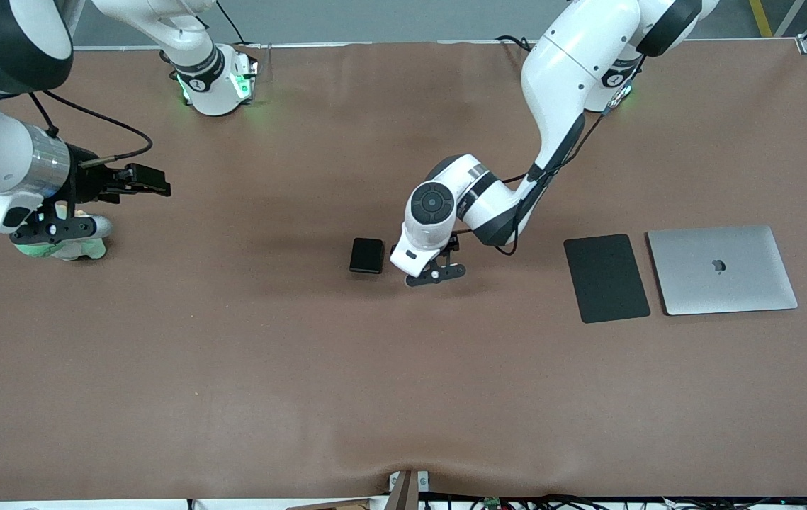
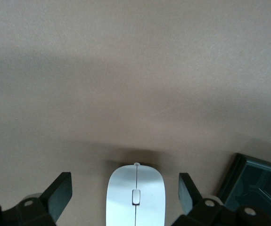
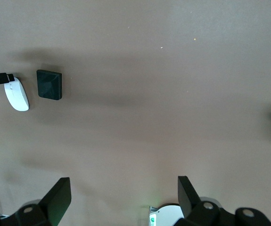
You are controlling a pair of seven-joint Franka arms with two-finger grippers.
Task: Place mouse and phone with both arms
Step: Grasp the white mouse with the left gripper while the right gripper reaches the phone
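The white mouse [image 2: 135, 197] lies on the brown table between the fingers of my open left gripper [image 2: 124, 193], with a gap on each side. In the front view the left gripper [image 1: 435, 273] is low at the table's middle and its hand hides the mouse. The black phone [image 1: 366, 255] lies flat right beside it, toward the right arm's end, and shows in the left wrist view [image 2: 255, 181]. My right gripper [image 1: 56, 230] is open and empty, high over the right arm's end of the table. Its wrist view shows the mouse [image 3: 16, 96] and the phone [image 3: 49, 84] from afar.
A flat black mouse pad [image 1: 606, 278] and a closed silver laptop [image 1: 722, 269] lie side by side toward the left arm's end. A pale green object [image 1: 74, 248] lies under the right gripper. The brown table cover [image 1: 403, 397] has a wrinkle at its near edge.
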